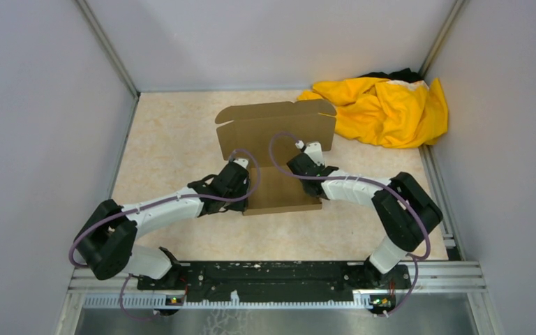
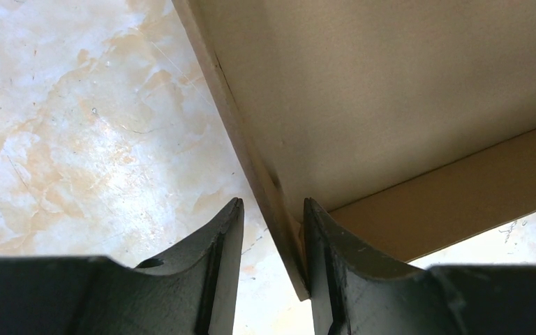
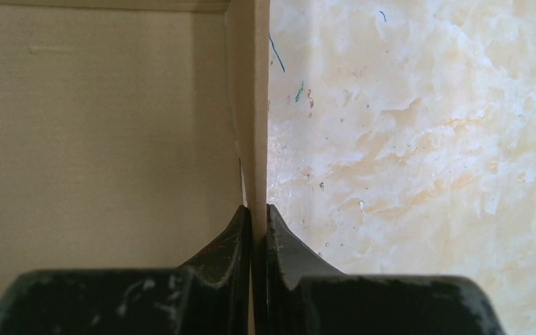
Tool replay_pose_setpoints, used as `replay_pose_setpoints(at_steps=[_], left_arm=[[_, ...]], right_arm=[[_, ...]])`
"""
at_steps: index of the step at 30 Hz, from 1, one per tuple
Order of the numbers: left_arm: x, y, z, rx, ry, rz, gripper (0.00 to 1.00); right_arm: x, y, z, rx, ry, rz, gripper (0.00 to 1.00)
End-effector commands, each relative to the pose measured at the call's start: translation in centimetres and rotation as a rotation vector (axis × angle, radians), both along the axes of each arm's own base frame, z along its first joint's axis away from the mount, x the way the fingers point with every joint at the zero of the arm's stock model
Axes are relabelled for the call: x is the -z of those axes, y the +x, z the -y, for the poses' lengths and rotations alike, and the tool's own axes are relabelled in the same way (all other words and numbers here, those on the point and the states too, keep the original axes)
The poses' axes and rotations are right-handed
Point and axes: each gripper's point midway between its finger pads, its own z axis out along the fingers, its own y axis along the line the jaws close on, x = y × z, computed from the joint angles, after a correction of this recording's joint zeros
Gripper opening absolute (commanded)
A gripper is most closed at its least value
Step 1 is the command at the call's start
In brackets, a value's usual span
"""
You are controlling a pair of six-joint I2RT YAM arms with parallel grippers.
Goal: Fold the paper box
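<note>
While pinching the right wall of the brown corrugated paper box in the right hand and straddling the left with the spread left hand: roughly midway, lid unclosed.

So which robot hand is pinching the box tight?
The right gripper: its fingers press flat on the box. The left gripper straddles the other wall, a gap showing.

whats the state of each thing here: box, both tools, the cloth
paper box: half folded, rear panel upright
left tool: open, astride the box's left wall
right tool: shut on the box's right wall
yellow garment: crumpled in the far right corner
</note>
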Motion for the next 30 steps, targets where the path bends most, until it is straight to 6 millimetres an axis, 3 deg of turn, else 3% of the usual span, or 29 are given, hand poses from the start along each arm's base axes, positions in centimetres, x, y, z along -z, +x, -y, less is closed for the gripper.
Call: replay_pose_setpoints(at_steps=[1,6,13,19,25,30], left_arm=[[-0.8,0.6,0.2,-0.003,0.003,0.023,0.43],[-0.9,0.6,0.0,-0.005,0.013,0.027,0.44],[-2.5,1.1,-0.5,-0.019,0.028,0.059,0.44],[-4.0,1.1,-1.4,-0.041,0.038,0.086,0.47],[-4.4,1.1,-2.5,-0.075,0.064,0.091,0.50],[-5.1,1.3,-3.9,-0.121,0.088,0.108,0.55]], right_arm=[[-0.9,0.5,1.8,0.075,-0.136,0.052,0.02],[-1.8,0.4,1.7,0.088,-0.169,0.093,0.01],[-2.5,1.8,-2.0,0.021,-0.040,0.083,0.00],[-3.8,2.3,-6.7,-0.093,0.067,0.085,0.00],[-3.9,1.9,-10.6,-0.156,0.144,0.058,0.00],[-3.6,0.8,-13.6,-0.202,0.224,0.022,0.06]])
